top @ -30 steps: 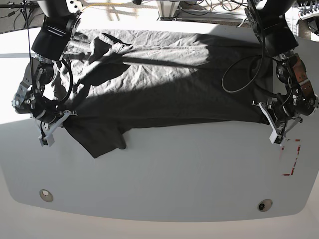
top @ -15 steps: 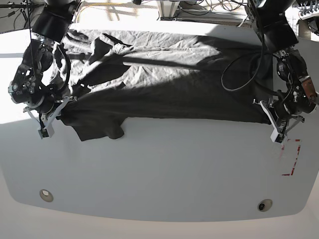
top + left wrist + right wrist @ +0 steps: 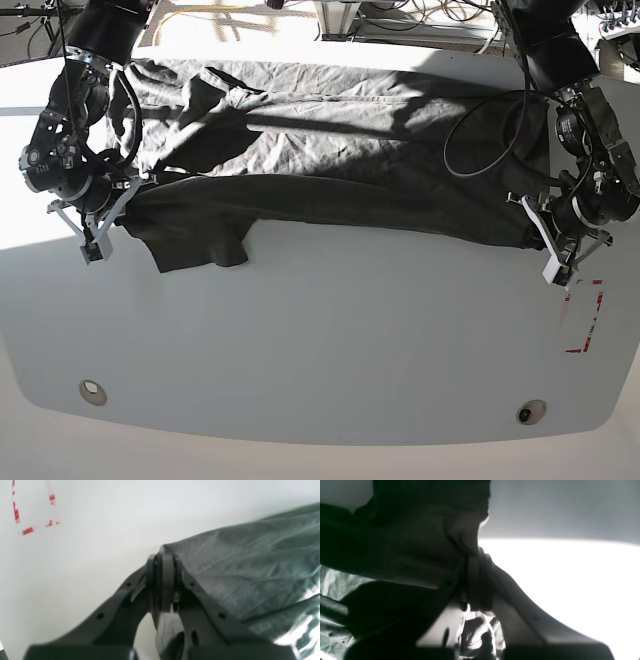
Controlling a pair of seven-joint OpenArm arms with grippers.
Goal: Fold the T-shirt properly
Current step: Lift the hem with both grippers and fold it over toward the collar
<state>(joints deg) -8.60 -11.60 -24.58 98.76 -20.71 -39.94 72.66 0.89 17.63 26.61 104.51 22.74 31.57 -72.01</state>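
Observation:
The dark charcoal T-shirt (image 3: 330, 160) lies spread across the far half of the white table (image 3: 330, 340), its near edge lifted and a sleeve (image 3: 195, 245) hanging at the left. My left gripper (image 3: 545, 235) is shut on the shirt's near right corner; in the left wrist view its jaws (image 3: 162, 580) pinch the grey cloth (image 3: 250, 570). On the left of the base view, my right gripper (image 3: 120, 205) is shut on the near left edge. The right wrist view shows that gripper (image 3: 475, 580) clamped on dark cloth (image 3: 407, 547).
Red tape marks (image 3: 588, 315) sit near the table's right edge, also seen as red tape marks (image 3: 27, 517) in the left wrist view. Two round holes (image 3: 92, 388) (image 3: 530, 411) lie near the front edge. Cables and equipment crowd the far side behind the table.
Both grippers have carried the shirt's near edge up and away from the front of the table. The hanging sleeve at the left has been drawn back with it.

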